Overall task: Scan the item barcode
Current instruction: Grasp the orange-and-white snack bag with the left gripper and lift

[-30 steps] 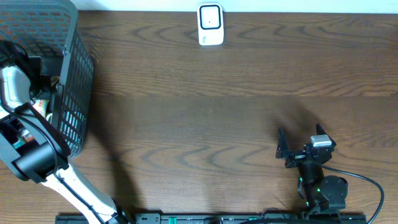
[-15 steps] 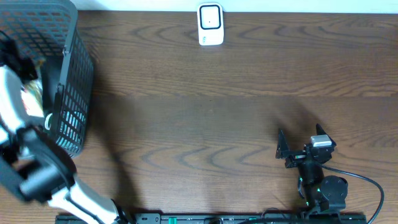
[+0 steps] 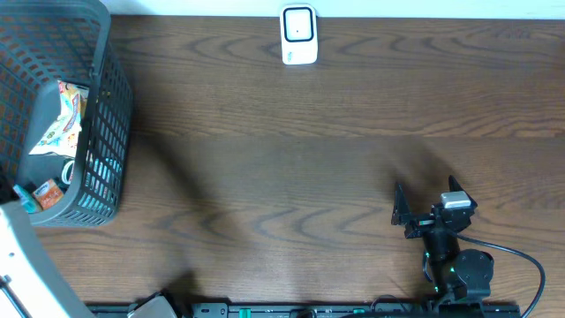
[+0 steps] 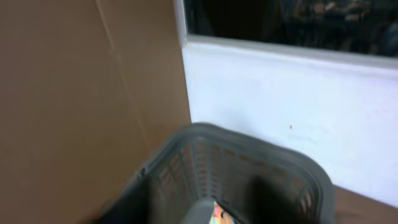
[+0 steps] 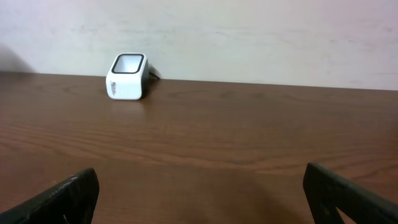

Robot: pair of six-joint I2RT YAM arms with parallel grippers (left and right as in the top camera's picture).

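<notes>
The white barcode scanner (image 3: 298, 35) stands at the table's far edge; the right wrist view shows the scanner (image 5: 127, 76) far ahead on the left. Items lie in the grey mesh basket (image 3: 101, 132) at the far left: a colourful packet (image 3: 57, 124) and a small orange box (image 3: 44, 193). My left arm (image 3: 22, 256) shows only at the bottom left corner. Its wrist view is blurred, looking down at the basket rim (image 4: 249, 146), and the jaws cannot be made out. My right gripper (image 3: 427, 201) rests open near the front right, nothing between its fingers (image 5: 68, 196).
A pale wall (image 5: 249, 31) runs behind the table's far edge. A black rail (image 3: 300, 309) lies along the front edge. Brown cardboard (image 4: 74, 93) stands beside the basket in the left wrist view.
My left arm has pulled up and out of the basket toward the bottom left corner, uncovering the items inside. The right arm has not moved.
</notes>
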